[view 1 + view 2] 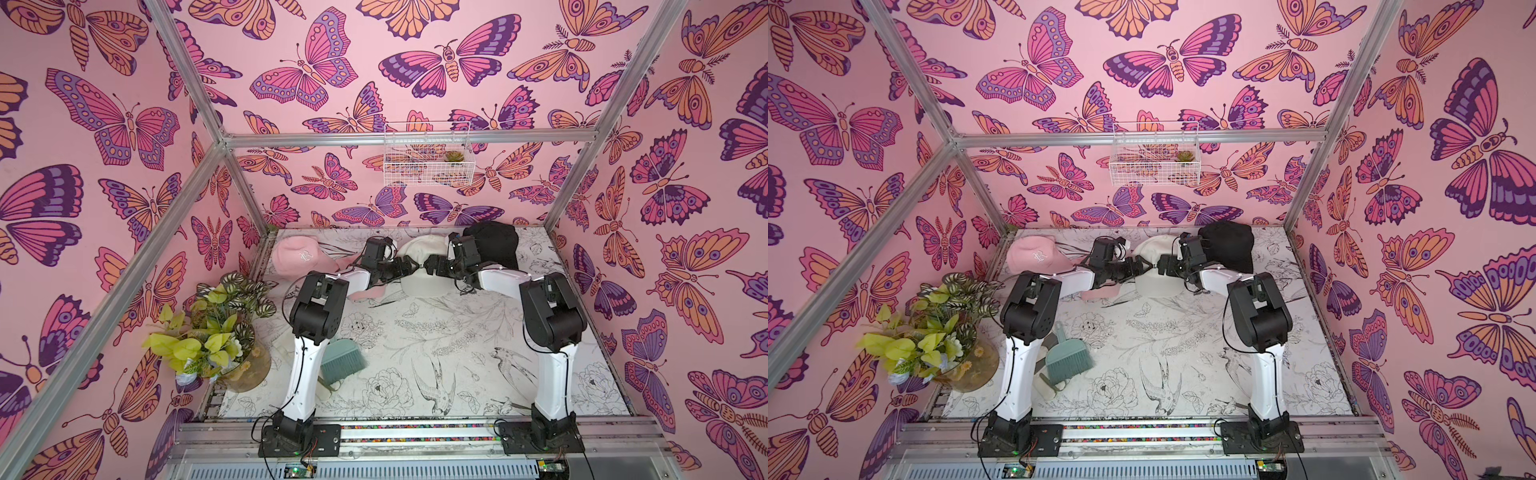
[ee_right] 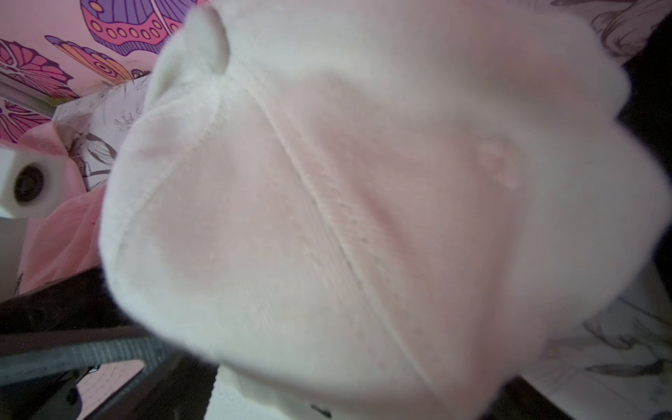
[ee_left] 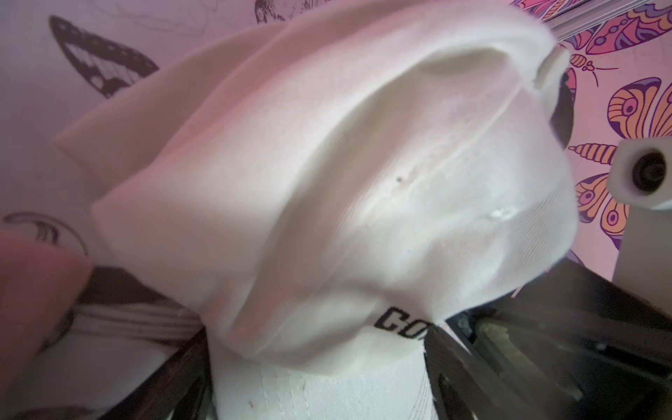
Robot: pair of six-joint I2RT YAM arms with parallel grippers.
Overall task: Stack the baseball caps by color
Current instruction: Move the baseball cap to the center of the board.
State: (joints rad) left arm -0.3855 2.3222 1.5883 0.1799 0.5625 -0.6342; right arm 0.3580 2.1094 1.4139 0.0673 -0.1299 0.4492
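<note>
A cream cap [image 1: 424,279] [image 1: 1156,282] lies at the back middle of the table; black lettering [image 3: 400,323] shows on its front. My left gripper [image 1: 409,266] [image 3: 314,363] and right gripper [image 1: 432,264] [image 2: 338,392] meet over its crown from either side. Both are open, and the cream fabric fills the space between the spread fingers. A pink cap [image 1: 297,255] [image 1: 1034,253] with a white monogram sits at the back left. A second pink brim [image 1: 365,293] pokes out under my left arm. The black cap [image 1: 494,243] [image 1: 1229,245] rests at the back right, behind my right wrist.
A teal hand brush [image 1: 343,359] lies beside my left arm's base link. A vase of leafy plants [image 1: 216,328] stands at the left edge. A white wire basket [image 1: 428,153] hangs on the back wall. Aluminium frame posts border the table.
</note>
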